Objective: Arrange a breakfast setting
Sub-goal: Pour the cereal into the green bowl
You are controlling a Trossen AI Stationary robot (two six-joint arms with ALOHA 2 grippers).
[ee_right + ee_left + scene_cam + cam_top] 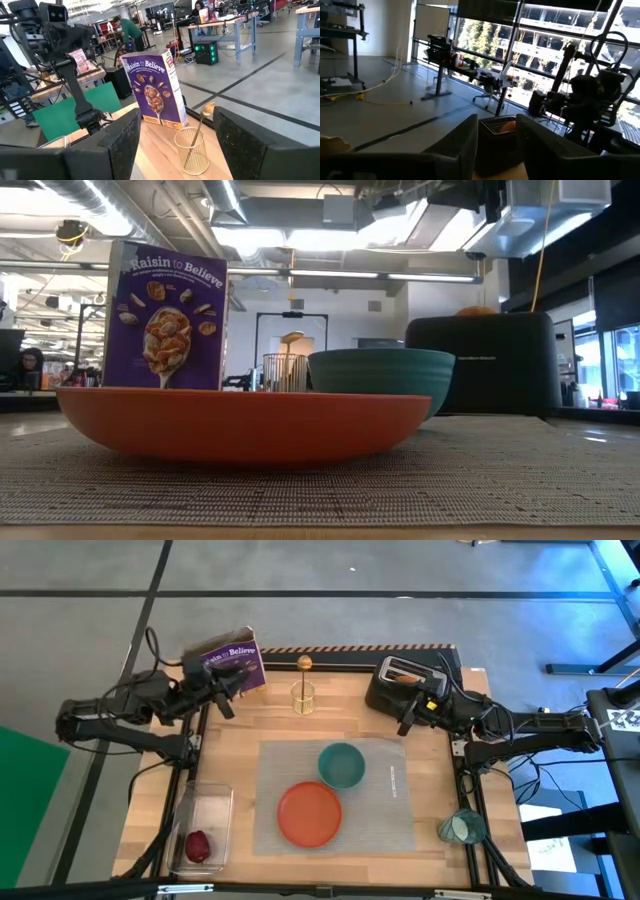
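1. My left gripper (228, 700) hangs by the purple cereal box (236, 665) at the table's far left, fingers partly open, holding nothing.
2. My right gripper (407, 722) hovers beside the black toaster (400, 680), open and empty.
3. The round orange plate (309, 812) and teal bowl (341, 764) touch on the grey woven placemat (390, 795).
4. The gold spoon (303, 675) stands in a gold wire holder (303, 698).
5. The dark red fruit (198, 844) lies in the clear plastic tub (205, 808).
6. The small teal cup (461, 827) sits at the table's right edge.

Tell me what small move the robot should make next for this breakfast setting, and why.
Probably move the left gripper toward the purple cereal box. The orange plate and teal bowl already sit on the grey placemat, but the bowl is still empty, and both grippers are open and empty. The right gripper waits by the toaster.
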